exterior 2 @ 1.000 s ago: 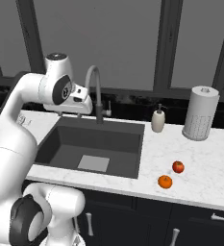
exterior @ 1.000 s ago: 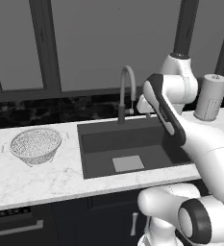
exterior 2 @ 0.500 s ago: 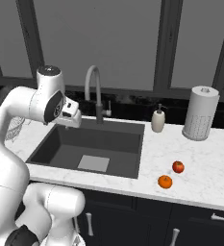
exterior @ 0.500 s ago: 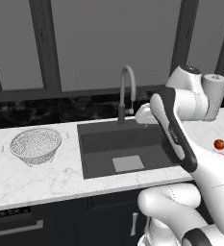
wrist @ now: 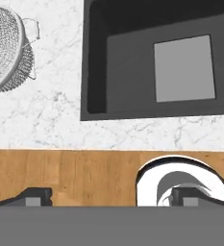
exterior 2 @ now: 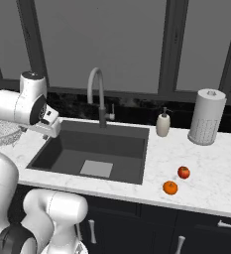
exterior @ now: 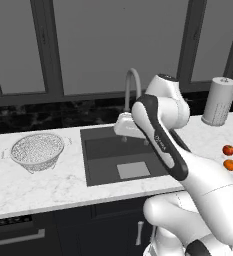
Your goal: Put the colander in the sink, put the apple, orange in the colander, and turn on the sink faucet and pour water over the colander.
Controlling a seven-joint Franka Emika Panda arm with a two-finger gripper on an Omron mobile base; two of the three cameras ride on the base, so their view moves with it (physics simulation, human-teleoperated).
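Silver mesh, the colander (exterior: 37,150) sat on the counter left of the sink (exterior: 123,160), and the gripper (wrist: 111,196), wide open and empty above the sink's front edge, would best swing left, then descend to clamp its rim.

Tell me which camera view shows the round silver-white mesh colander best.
The left base view: the round silver-white mesh colander sits whole on the white marble counter, left of the dark sink. The hand view cuts it at the frame edge; the right base view shows a sliver behind the arm.
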